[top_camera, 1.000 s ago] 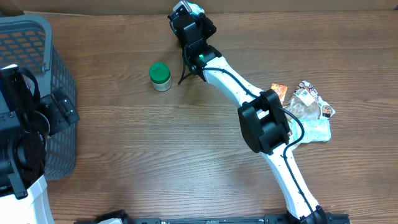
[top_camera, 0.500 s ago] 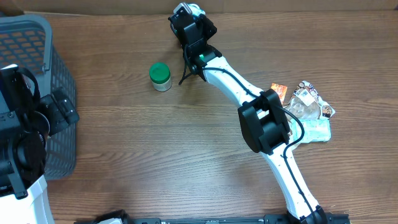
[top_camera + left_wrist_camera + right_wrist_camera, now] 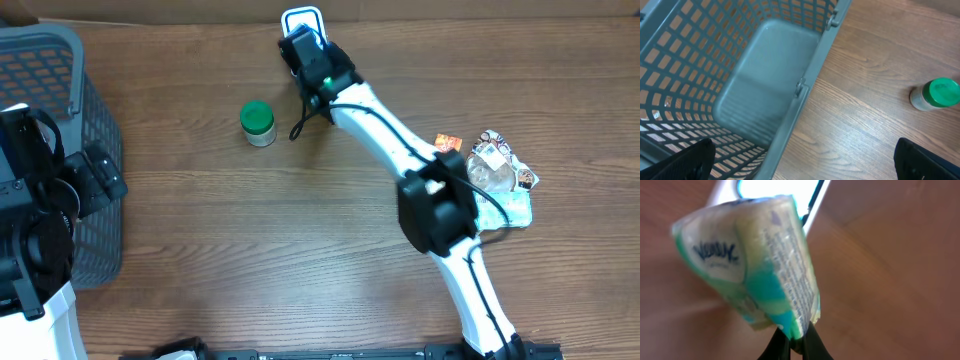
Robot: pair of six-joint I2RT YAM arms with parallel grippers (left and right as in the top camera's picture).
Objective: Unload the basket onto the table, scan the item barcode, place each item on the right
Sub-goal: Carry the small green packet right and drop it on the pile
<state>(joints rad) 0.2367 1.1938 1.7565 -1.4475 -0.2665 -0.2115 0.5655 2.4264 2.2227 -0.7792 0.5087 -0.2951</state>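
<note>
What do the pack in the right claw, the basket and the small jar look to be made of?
Tissue pack: thin glossy plastic film, judging by its crinkles and print. Basket: matte grey moulded plastic, with lattice walls. Jar: pale body, plastic or glass, unclear; smooth green lid, probably plastic.

The right arm [image 3: 385, 125] has white links, black joints, a black cable [image 3: 298, 128] and a green light [image 3: 325, 82].

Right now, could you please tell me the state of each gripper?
Left gripper: open, holding nothing.
Right gripper: shut on the Kleenex tissue pack.
</note>
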